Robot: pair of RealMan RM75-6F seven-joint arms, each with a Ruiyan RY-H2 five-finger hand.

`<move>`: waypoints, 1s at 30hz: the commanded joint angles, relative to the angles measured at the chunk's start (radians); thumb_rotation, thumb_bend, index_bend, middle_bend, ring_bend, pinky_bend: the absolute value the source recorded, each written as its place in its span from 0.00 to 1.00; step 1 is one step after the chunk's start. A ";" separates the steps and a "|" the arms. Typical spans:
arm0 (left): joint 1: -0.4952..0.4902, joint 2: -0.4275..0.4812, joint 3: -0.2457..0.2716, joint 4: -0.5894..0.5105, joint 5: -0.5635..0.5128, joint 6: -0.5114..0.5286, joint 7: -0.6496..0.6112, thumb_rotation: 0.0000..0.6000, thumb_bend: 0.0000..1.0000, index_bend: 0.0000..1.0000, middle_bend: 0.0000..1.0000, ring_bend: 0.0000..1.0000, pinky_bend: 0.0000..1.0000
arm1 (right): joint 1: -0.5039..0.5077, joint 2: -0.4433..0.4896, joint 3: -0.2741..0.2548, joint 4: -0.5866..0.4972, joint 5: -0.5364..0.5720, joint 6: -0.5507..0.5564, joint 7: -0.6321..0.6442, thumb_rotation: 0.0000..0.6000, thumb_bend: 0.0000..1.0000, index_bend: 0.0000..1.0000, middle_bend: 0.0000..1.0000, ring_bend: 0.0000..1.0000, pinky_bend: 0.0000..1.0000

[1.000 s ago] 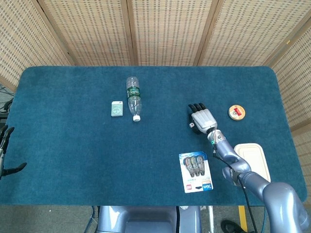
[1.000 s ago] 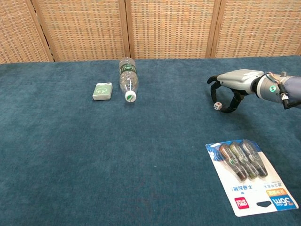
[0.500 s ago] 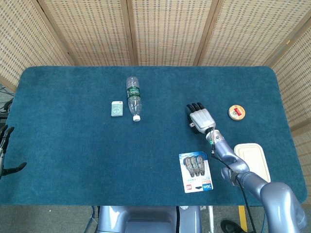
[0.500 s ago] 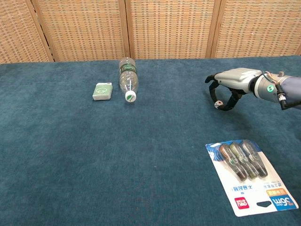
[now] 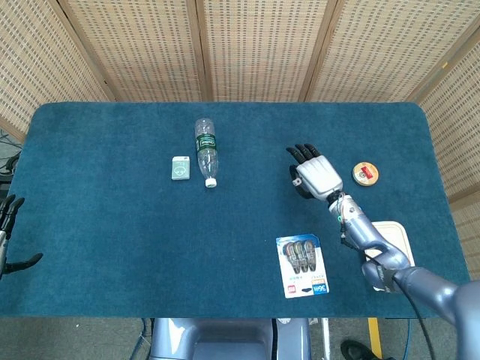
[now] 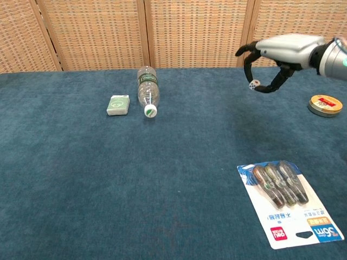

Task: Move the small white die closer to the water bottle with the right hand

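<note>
Right hand [image 6: 282, 51] up above the blue surface [image 6: 179, 162], fingers [image 6: 248, 59] pinching the small white die [image 6: 252, 84], water bottle [image 6: 146, 89] lying far off to the left

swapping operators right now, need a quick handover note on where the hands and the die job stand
Right robot hand: raised above the blue cloth table, pinching the small white die between its fingertips.
Left robot hand: at the table's left edge, holding nothing, fingers apart.
Clear plastic water bottle: lying on its side at the far left-centre, white cap toward the robot, beside a small green box.
Done: die picked up.
Left: carry it left, set it down near the bottle, release.
</note>
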 commanded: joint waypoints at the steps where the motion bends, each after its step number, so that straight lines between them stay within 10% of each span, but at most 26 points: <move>1: 0.005 0.006 0.006 -0.004 0.018 0.013 -0.013 1.00 0.00 0.00 0.00 0.00 0.00 | -0.039 0.223 0.049 -0.269 0.011 0.078 -0.109 1.00 0.47 0.54 0.10 0.00 0.09; 9: 0.016 0.018 0.014 -0.005 0.045 0.038 -0.042 1.00 0.00 0.00 0.00 0.00 0.00 | -0.049 0.343 0.088 -0.430 0.111 0.081 -0.236 1.00 0.47 0.53 0.10 0.00 0.09; 16: 0.021 0.024 0.016 -0.001 0.051 0.046 -0.059 1.00 0.00 0.00 0.00 0.00 0.00 | -0.043 0.367 0.090 -0.465 0.170 0.056 -0.266 1.00 0.37 0.01 0.09 0.00 0.09; 30: 0.018 0.026 0.014 0.002 0.041 0.035 -0.064 1.00 0.00 0.00 0.00 0.00 0.00 | -0.152 0.388 0.053 -0.475 0.105 0.205 -0.138 1.00 0.31 0.00 0.08 0.00 0.09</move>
